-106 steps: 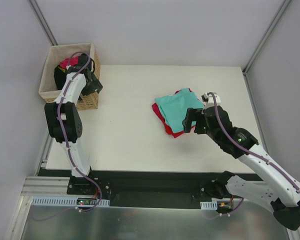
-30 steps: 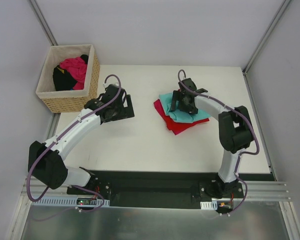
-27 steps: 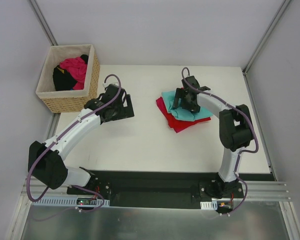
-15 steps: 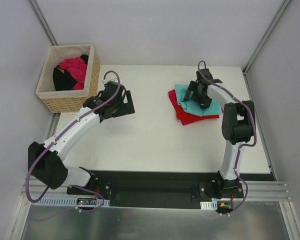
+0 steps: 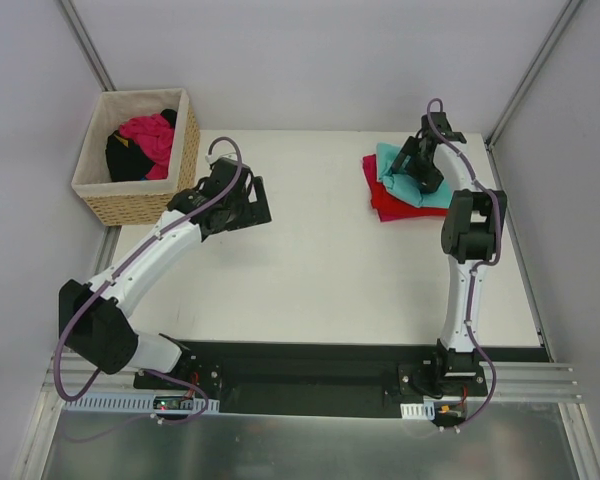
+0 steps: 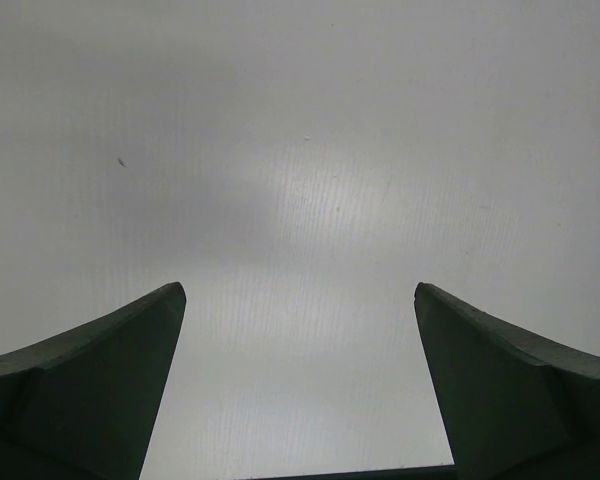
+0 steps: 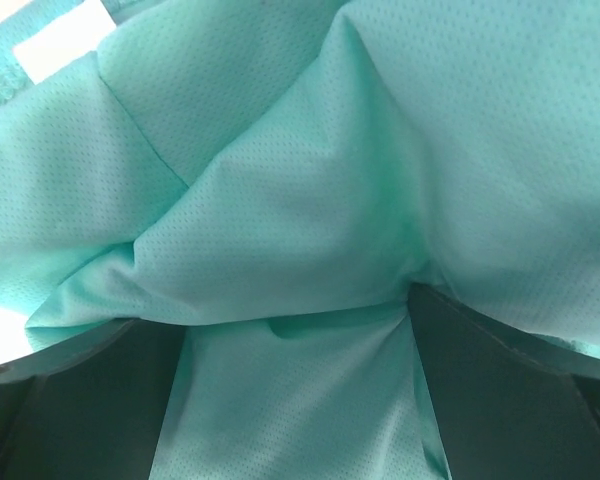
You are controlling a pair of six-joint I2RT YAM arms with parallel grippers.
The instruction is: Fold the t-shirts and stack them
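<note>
Far left corner, there's the wicker basket (image 5: 130, 208), tan woven wall facing us, pale rim on top, parked at the corner of the white table (image 5: 310, 280). The table top is matte and plain, and from the left wrist view there's one tiny dark speck (image 6: 121, 161) on it. Grey walls (image 5: 310, 60) close in behind and at both sides, with metal struts (image 5: 85, 45) slanting up the corners. Down front, a black base plate (image 5: 310, 375), then a shiny metal sheet (image 5: 310, 445)
</note>
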